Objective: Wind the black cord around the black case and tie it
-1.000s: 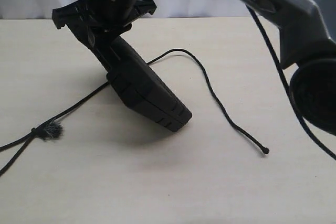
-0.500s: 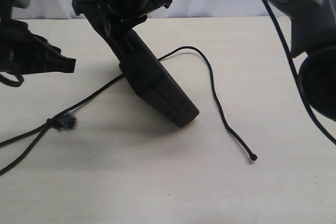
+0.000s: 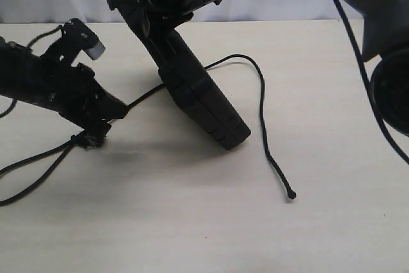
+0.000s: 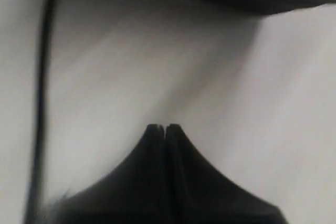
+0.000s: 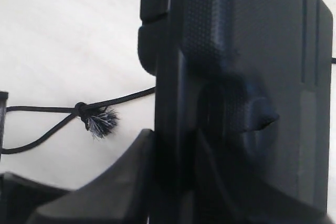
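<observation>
Right gripper point(image 3: 158, 22): I find it clamped on the upper end of the black case point(image 3: 204, 103), its fingers point(image 5: 126, 187) pressed against the textured shell. The case hangs tilted. Its lower corner hangs above the tabletop point(image 3: 192, 222) near the middle and its upper end leans toward the far edge. The case is matte black, flat and ribbed along its lower end. The right arm comes down steeply from above the far edge.

Left gripper point(image 3: 114, 110): the jaws are pressed together, and I see nothing between them. It sits low toward the left edge. The black cord point(image 3: 262, 113) passes just beside its tips, and the frayed knot point(image 3: 89, 140) lies directly below. The cord runs behind the case, arcs out and ends in a knobbed tip point(image 3: 291, 194) right of centre.
</observation>
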Motion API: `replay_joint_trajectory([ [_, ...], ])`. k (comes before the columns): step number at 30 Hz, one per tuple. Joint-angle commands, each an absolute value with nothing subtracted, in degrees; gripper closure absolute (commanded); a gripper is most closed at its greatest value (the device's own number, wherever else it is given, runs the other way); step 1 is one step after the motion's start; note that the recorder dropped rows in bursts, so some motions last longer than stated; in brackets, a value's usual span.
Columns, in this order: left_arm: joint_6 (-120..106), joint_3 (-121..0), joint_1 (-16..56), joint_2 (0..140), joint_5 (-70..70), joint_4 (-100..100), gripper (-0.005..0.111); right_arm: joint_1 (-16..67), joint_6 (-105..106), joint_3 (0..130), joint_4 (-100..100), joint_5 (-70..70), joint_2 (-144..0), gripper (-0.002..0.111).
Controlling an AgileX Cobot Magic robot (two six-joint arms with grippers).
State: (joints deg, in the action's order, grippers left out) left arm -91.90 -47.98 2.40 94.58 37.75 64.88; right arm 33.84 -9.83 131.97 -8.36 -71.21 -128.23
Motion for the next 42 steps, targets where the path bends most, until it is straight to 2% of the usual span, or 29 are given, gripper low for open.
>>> replay_joint_trajectory([
  [1, -117.2, -48.7, -3.0, 97.7, 50.8, 89.1, 0.107, 33.2, -9.5, 132.6, -6.8, -70.0, -126.9, 0.104],
  [7, -122.8, -51.3, 2.5, 102.7, 42.6, 93.6, 0.107, 33.2, -9.5, 132.6, -6.8, -70.0, -126.9, 0.104],
  [16, -122.8, -54.8, 5.6, 104.6, 39.9, 95.4, 0.107, 33.2, -9.7, 132.6, -6.8, -70.0, -126.9, 0.103],
  [19, -122.8, -54.8, 5.6, 104.6, 39.3, 96.4, 0.107, 33.2, -9.8, 132.6, -6.9, -70.0, -126.9, 0.096],
  [25, -122.8, -54.8, 5.6, 104.6, 40.2, 97.3, 0.107, 33.2, -9.8, 132.6, -6.9, -70.0, -126.9, 0.06],
  [28, -122.8, -54.8, 5.6, 104.6, 40.2, 98.1, 0.107, 33.2, -9.8, 132.6, -6.9, -70.0, -126.4, 0.049],
  [31, -122.8, -54.8, 5.6, 104.6, 40.7, 99.3, 0.107, 33.2, -9.8, 132.6, -6.6, -70.0, -125.1, 0.044],
  [42, -122.8, -55.6, 5.6, 104.6, 44.8, 99.9, 0.107, 33.2, -5.5, 131.2, 0.0, -70.0, -119.4, 0.044],
])
